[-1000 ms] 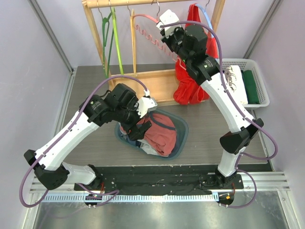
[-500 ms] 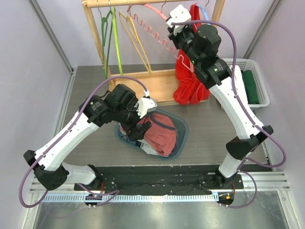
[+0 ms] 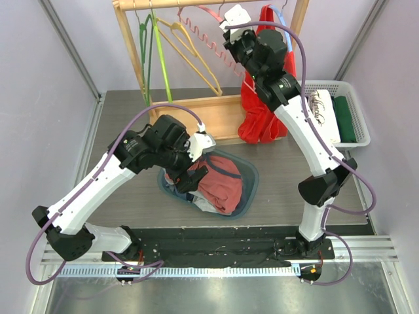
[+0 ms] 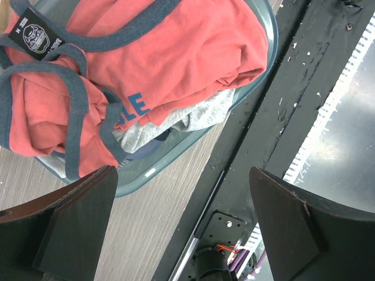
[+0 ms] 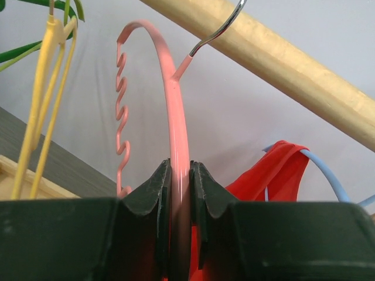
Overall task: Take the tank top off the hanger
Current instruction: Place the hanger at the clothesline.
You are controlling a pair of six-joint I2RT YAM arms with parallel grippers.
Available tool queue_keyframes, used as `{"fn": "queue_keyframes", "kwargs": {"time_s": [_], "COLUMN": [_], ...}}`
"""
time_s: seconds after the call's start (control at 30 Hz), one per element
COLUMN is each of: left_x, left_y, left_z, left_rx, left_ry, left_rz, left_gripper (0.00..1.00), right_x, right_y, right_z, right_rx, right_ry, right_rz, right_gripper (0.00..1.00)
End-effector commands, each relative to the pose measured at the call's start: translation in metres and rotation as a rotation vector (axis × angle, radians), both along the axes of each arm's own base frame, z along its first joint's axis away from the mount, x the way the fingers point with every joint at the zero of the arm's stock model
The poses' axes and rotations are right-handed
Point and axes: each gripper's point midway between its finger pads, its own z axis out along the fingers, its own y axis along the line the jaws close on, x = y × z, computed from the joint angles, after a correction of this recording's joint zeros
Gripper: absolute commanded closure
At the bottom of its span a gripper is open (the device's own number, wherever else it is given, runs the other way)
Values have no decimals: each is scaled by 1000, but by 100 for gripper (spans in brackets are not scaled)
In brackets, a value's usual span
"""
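Pink hanger [image 5: 176,123] (wavy-edged) in right claw [image 5: 180,175]

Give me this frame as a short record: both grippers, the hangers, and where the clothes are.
left gripper: open, empty, over the bin
right gripper: shut on pink hanger
pink hanger: bare, hook on rail
tank top: lying in bin on other clothes
other hangers: yellow hanger and green hanger, both bare
red garment: hanging near the rail's right end
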Motion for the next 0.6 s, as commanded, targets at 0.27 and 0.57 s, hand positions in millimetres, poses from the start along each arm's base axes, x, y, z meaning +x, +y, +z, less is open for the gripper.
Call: {"fn": "queue_keyframes", "kwargs": {"time_s": [0.27,0.57], "left_x": [3,4], "left_y": [-6,-6], "left_z": [22,25], "left_rx": [-65,-66], "left_ry": [-50,-64], "left_rz": [-5,-9], "left_gripper": [0,0], "right_x": [4,-9], "right_y": [23,59], "right_z": [22,0], "right_rx": [83,67], "right_ry": [-73,-23], "right_rz": [63,101], "right_gripper": [99,99]}}
